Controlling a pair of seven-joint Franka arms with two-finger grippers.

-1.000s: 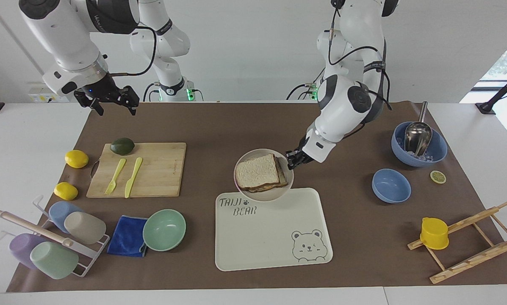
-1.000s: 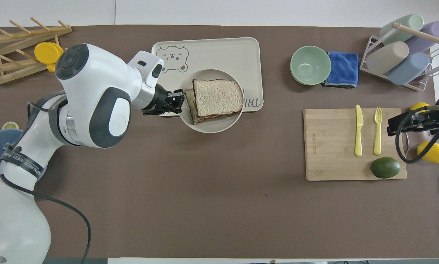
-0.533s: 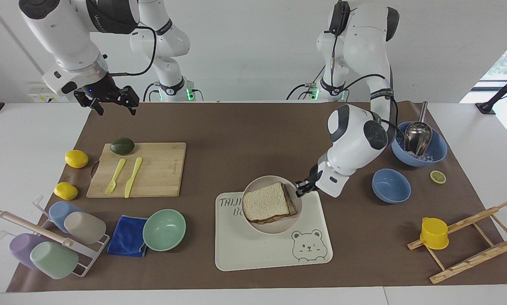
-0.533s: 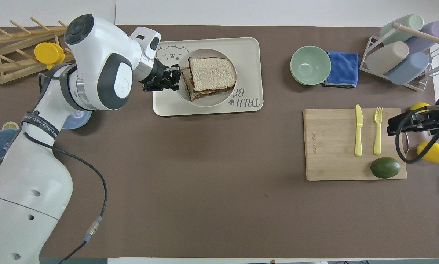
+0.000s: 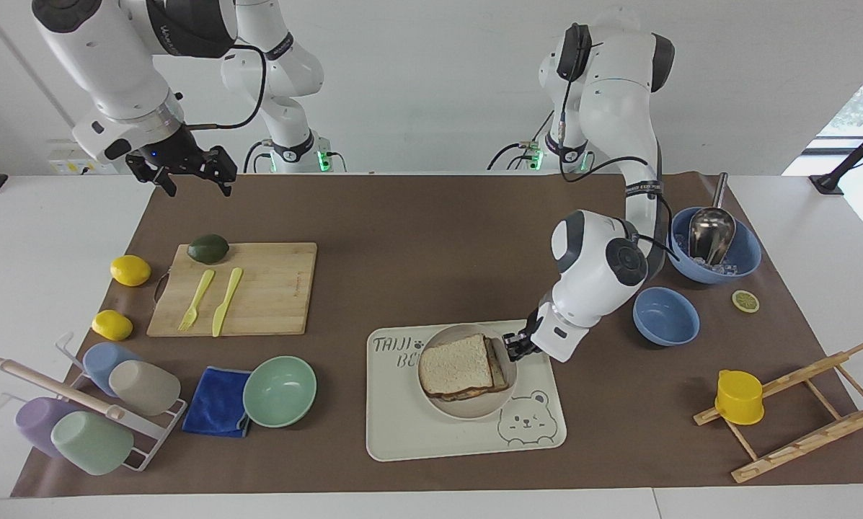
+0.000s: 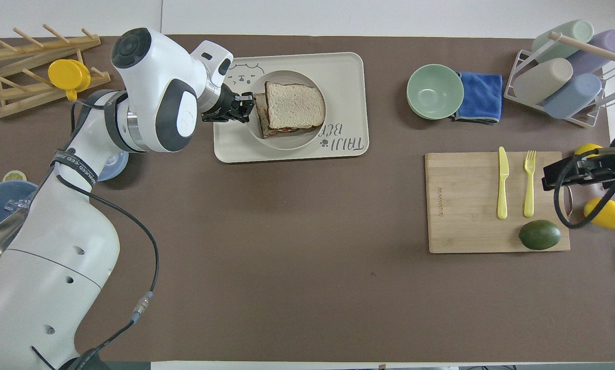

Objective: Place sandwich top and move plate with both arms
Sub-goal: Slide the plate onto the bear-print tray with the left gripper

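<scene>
Brown matting (image 5: pixel 417 216) is covering the white table, and nearly everything is sitting on it. Taking the cream bear-printed tray (image 5: pixel 438 432) as the landmark, the plate (image 5: pixel 467 407) is resting on the tray, on the part nearer the robots, just beside the printed bear face. The sandwich top (image 5: pixel 456 364) is lying flat on the stacked sandwich in the plate (its pale speckled crumb is facing up, the lower slice peeking out toward the left arm's end).

The left gripper (image 5: pixel 512 346) is reaching down over the tray's edge at the left arm's end, and its jaws are clamped on the plate rim. In the overhead view the same gripper (image 6: pixel 243 107) is meeting the plate (image 6: pixel 286 144) beside the bread (image 6: pixel 293 105).

The right gripper (image 5: pixel 189 176) is waiting well away from the tray, hanging in the air toward the right arm's end of the table with its jaws apart and holding nothing.

A mint-green bowl (image 5: pixel 280 391) is sitting beside the tray toward the right arm's end, touching a folded blue cloth (image 5: pixel 217 402). A wooden cutting board (image 5: pixel 236 288) is lying nearer the robots than the tray, carrying a yellow fork (image 5: pixel 197 299), a yellow knife (image 5: pixel 227 300) and an avocado (image 5: pixel 208 249).
</scene>
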